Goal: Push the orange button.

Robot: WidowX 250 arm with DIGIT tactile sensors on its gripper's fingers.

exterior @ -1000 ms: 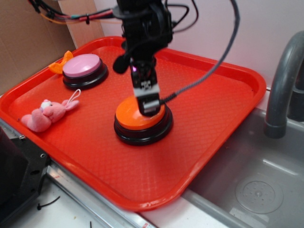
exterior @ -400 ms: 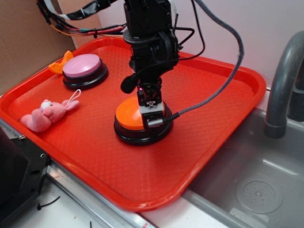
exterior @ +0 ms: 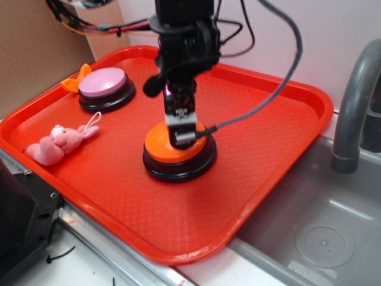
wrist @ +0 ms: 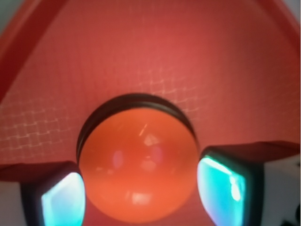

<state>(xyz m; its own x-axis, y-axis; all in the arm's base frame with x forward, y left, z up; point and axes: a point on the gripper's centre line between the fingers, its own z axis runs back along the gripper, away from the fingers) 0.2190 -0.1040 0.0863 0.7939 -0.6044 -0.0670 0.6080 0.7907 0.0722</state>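
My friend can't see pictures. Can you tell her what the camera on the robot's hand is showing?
A big shiny orange button on a black base fills the middle, seen from just above. Two finger pads of the robot's gripper stand apart on either side of it, and a red tray with a grid pattern stretches behind.

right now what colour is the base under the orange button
Black: a black circular base under the glossy orange button, clearest in the exterior view.
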